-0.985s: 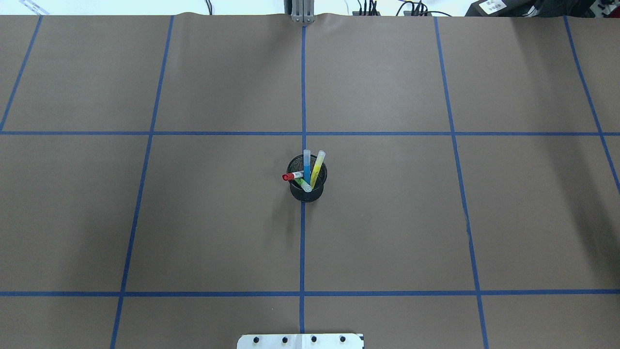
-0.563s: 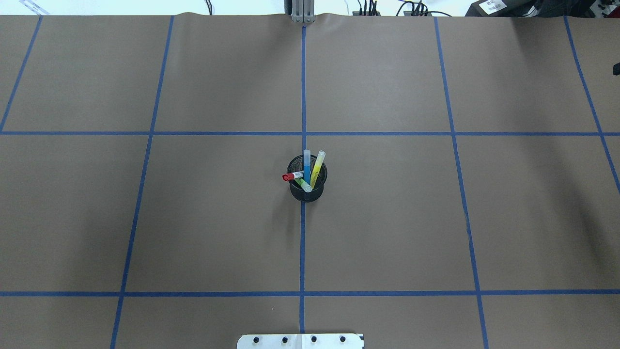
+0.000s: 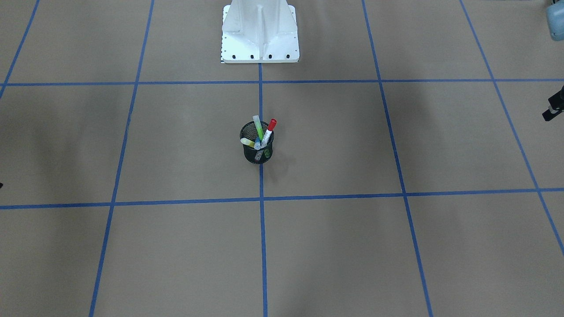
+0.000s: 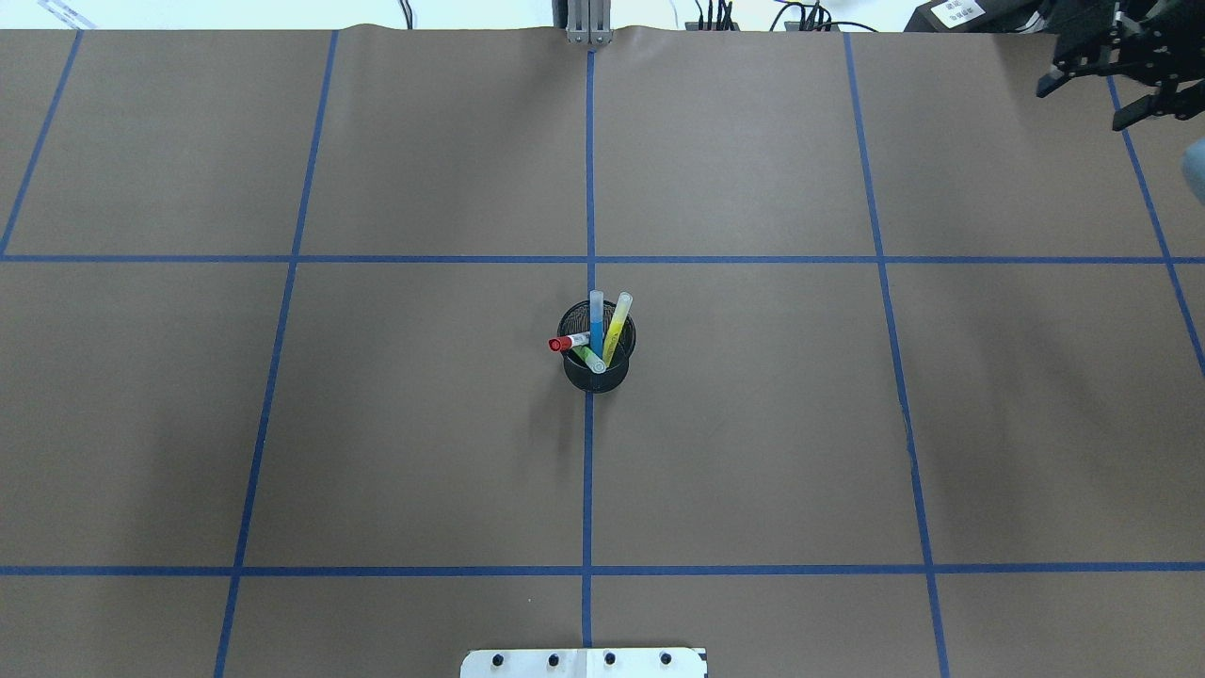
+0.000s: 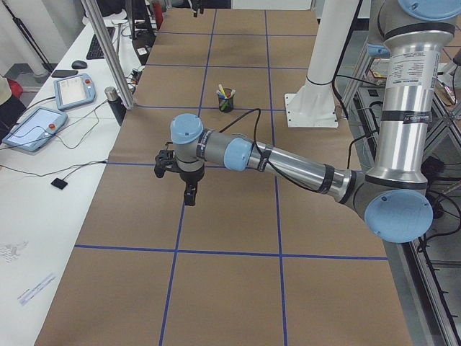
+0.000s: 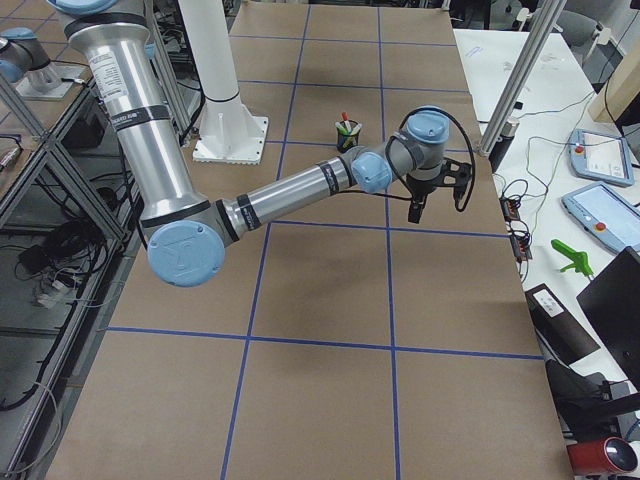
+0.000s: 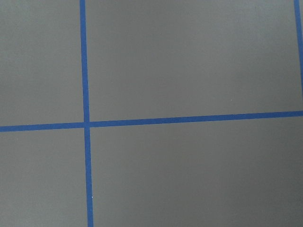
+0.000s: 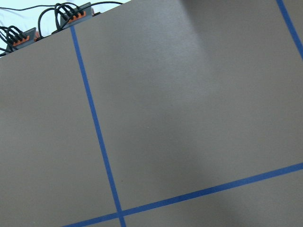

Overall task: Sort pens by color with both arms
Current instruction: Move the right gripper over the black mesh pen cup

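Note:
A black mesh cup [image 4: 596, 375] stands at the table's centre on the blue middle line. It holds the pens upright and leaning: blue [image 4: 596, 320], yellow [image 4: 617, 325], red-capped [image 4: 568, 342] and lime green [image 4: 591, 359]. The front-facing view shows the same cup [image 3: 257, 155]. My right gripper [image 4: 1092, 102] hovers at the far right corner, open and empty, far from the cup. My left gripper [image 5: 174, 184] hangs over the table's left end, open.
Blue tape lines [image 4: 589, 188] divide the brown table into squares. The white pedestal base [image 3: 260, 39] stands at the robot's edge. Teach pendants [image 5: 36, 128] and cables lie on a side bench beyond the far edge.
My right gripper has come into the overhead view at the top right corner, moving inward from the right edge. The cup and pens have not moved.

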